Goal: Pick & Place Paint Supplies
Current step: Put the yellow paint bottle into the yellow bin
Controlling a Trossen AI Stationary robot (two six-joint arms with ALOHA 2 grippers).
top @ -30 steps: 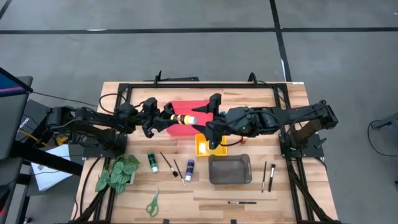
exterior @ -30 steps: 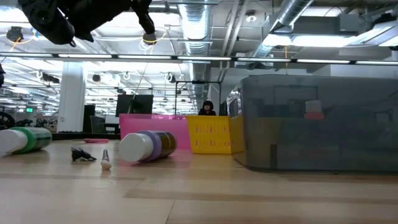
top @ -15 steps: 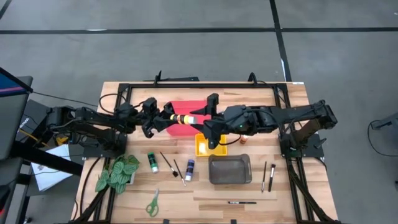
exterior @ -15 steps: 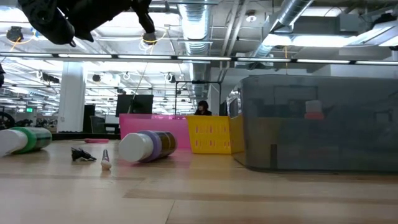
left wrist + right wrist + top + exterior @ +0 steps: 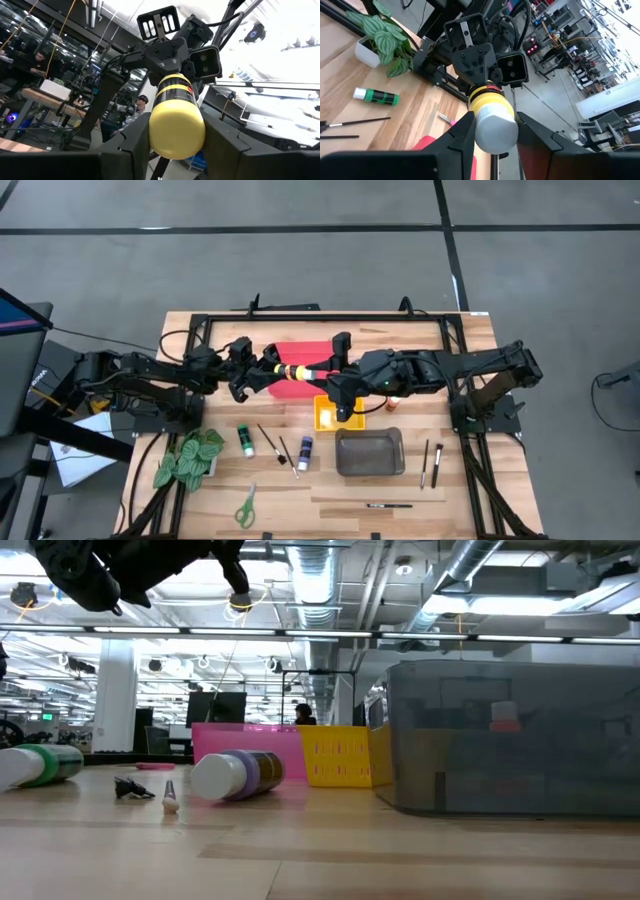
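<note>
**Both grippers on one yellow bottle, mid-air handover**

Left gripper [image 5: 262,374] and right gripper [image 5: 325,370] meet above the red tray [image 5: 300,387], each with its fingers closed around an end of the yellow bottle [image 5: 293,371]. The left wrist view shows the bottle [image 5: 176,116] wedged between that arm's fingers; the right wrist view shows its white cap end sitting between the right fingers, apparently clamped, though actual contact is hard to confirm.

Little looks done. The green bottle [image 5: 245,441], purple bottle [image 5: 304,452], brushes [image 5: 270,442] and green scissors [image 5: 245,507] lie loose on the table. More brushes [image 5: 431,464] lie right of the grey tray [image 5: 369,452], another [image 5: 388,505] in front of it. The yellow tray [image 5: 328,420] is partly hidden under the right arm, so its contents are unclear.
</note>
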